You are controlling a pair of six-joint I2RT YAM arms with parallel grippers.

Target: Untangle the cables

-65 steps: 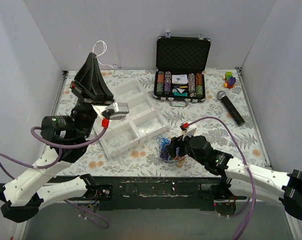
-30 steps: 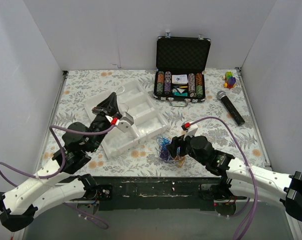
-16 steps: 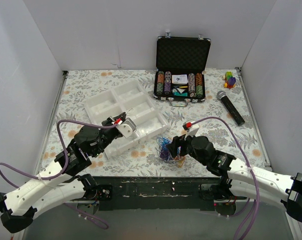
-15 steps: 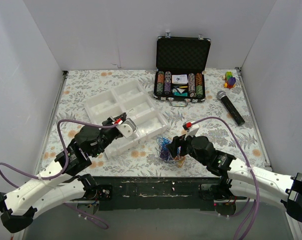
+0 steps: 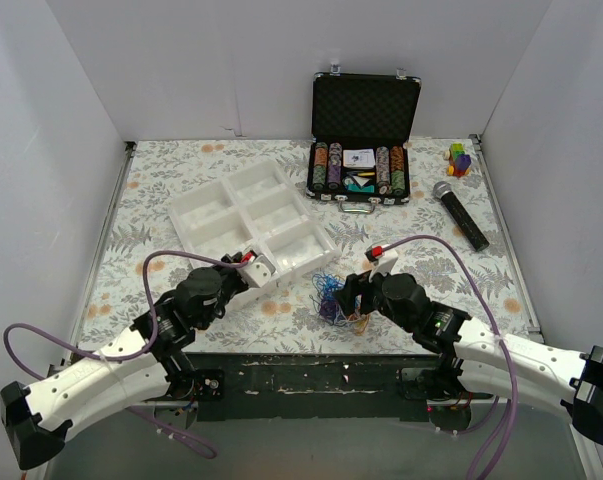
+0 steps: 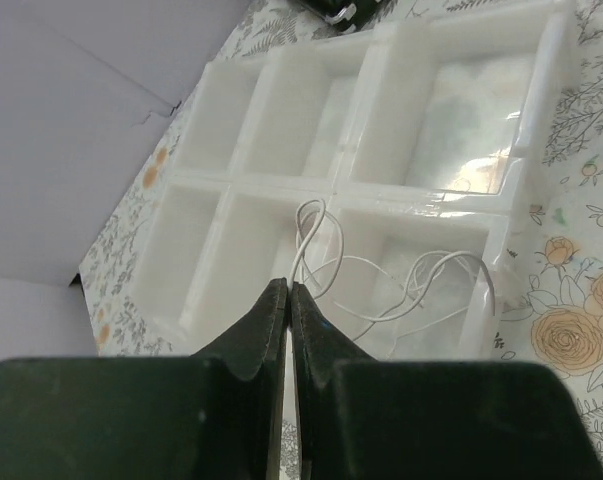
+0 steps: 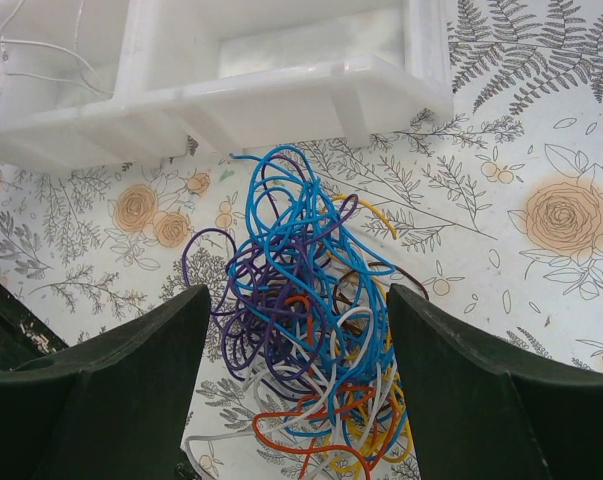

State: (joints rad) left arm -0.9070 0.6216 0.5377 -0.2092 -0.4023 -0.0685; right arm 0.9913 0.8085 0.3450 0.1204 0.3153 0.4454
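The cables (image 5: 330, 298) lie as a fist-sized tangle of blue, purple, orange, yellow and white wires (image 7: 301, 290) on the floral tabletop, just in front of the white tray (image 5: 178, 212). My right gripper (image 5: 352, 296) hangs over the tangle, open (image 7: 296, 300), with one finger on each side of it. My left gripper (image 5: 254, 268) is at the tray's near corner. It is shut (image 6: 287, 288) on a thin white cable (image 6: 401, 290) whose loops lie in a tray compartment (image 6: 361, 100).
An open black case of poker chips (image 5: 365, 150) stands at the back. A microphone (image 5: 461, 214) and a small coloured block puzzle (image 5: 460, 158) lie at the back right. White walls close in the table on three sides.
My left arm has come down from high over the tray's far left to its near corner, carrying the white cable down into a compartment. The right gripper has stayed over the tangle.
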